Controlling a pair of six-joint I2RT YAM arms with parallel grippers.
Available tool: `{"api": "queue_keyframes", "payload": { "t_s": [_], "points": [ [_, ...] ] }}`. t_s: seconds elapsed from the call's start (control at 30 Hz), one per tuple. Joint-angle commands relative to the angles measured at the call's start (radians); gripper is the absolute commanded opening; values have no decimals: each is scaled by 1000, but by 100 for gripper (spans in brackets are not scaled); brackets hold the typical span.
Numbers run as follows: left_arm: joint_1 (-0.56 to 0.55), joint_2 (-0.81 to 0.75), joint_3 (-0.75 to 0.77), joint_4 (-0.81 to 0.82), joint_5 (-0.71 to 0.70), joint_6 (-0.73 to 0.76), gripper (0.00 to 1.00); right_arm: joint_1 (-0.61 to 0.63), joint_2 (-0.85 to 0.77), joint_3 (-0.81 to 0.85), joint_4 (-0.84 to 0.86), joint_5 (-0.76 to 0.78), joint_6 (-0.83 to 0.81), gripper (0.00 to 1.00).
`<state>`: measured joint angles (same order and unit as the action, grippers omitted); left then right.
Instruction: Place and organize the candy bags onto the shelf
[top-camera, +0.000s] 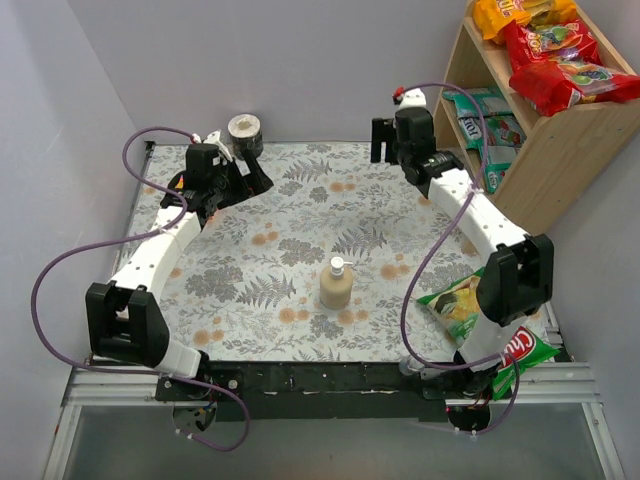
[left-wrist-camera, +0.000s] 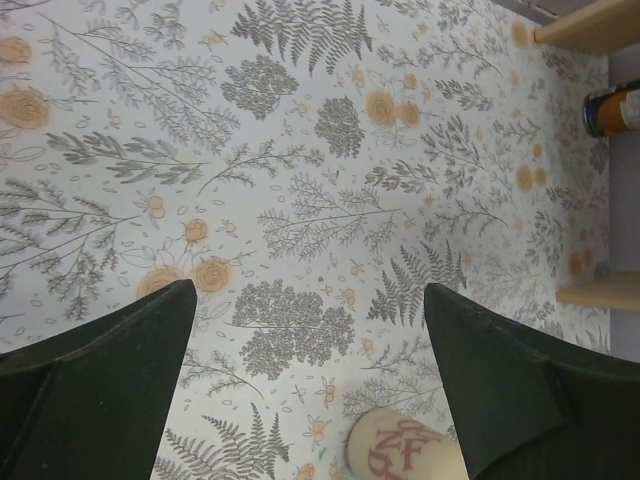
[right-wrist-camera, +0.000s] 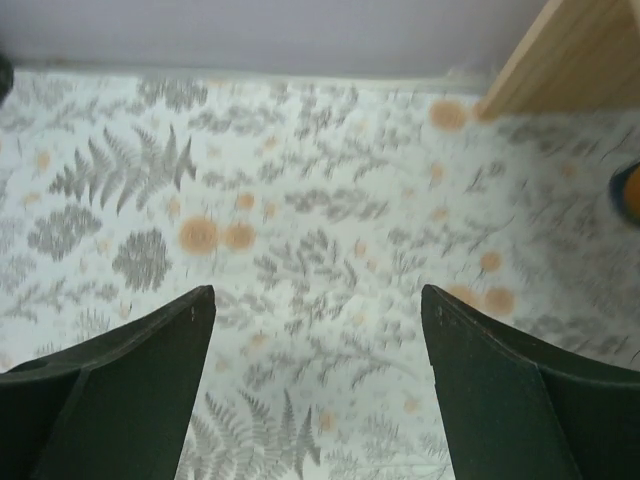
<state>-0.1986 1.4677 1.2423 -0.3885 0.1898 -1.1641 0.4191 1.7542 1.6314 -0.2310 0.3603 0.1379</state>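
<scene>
The light wooden shelf (top-camera: 560, 140) stands at the table's back right. On its top board lie an orange-yellow candy bag (top-camera: 520, 12) and two red candy bags (top-camera: 565, 65). Teal-and-white candy bags (top-camera: 490, 125) sit on the lower board. My right gripper (top-camera: 383, 140) is open and empty, left of the shelf above the floral tablecloth; in the right wrist view the jaws (right-wrist-camera: 310, 300) stand wide apart over bare cloth, with the shelf's side (right-wrist-camera: 570, 55) at top right. My left gripper (top-camera: 258, 180) is open and empty at the back left; it also shows in the left wrist view (left-wrist-camera: 310, 300).
A beige soap pump bottle (top-camera: 336, 285) stands mid-table, also in the left wrist view (left-wrist-camera: 400, 445). A green chip bag lies at the front right by the right arm's base. A tape roll (top-camera: 244, 133) sits at the back left. A small can (left-wrist-camera: 612, 110) stands under the shelf.
</scene>
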Motion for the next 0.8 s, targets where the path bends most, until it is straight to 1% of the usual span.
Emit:
{"api": "queue_keyframes", "payload": {
  "t_s": [0.0, 0.03, 0.07, 0.13, 0.17, 0.2, 0.3, 0.33, 0.4, 0.57, 0.77],
  "points": [
    [-4, -84, -59, 36, -140, 1, 98, -5, -166, -187, -42, -104, 156, 91],
    [-4, -93, -72, 34, -151, 1, 98, -5, -195, -221, -39, -90, 166, 91],
    [-4, -110, -79, 34, -158, 3, 98, -6, -223, -288, -36, -84, 169, 91],
    [-4, -127, -95, 33, -164, 0, 98, -6, -301, -346, -25, -58, 175, 91],
    [-4, -142, -107, 34, -162, -3, 98, -6, -329, -408, -16, -52, 175, 91],
    [-4, -148, -112, 36, -158, -6, 98, -11, -381, -436, -8, -46, 177, 91],
    [-4, -170, -127, 34, -148, -12, 98, -14, -476, -548, 9, 12, 201, 91],
    [-4, -173, -130, 34, -147, -12, 98, -14, -498, -571, 9, 63, 209, 91],
    [-4, -184, -133, 33, -148, -14, 98, -19, -559, -631, 10, 103, 235, 91],
    [-4, -187, -141, 34, -145, -9, 98, -42, -630, -686, -25, 152, 264, 91],
    [-4, -184, -142, 34, -161, -6, 98, -69, -693, -738, -30, 152, 278, 91]
  ]
}}
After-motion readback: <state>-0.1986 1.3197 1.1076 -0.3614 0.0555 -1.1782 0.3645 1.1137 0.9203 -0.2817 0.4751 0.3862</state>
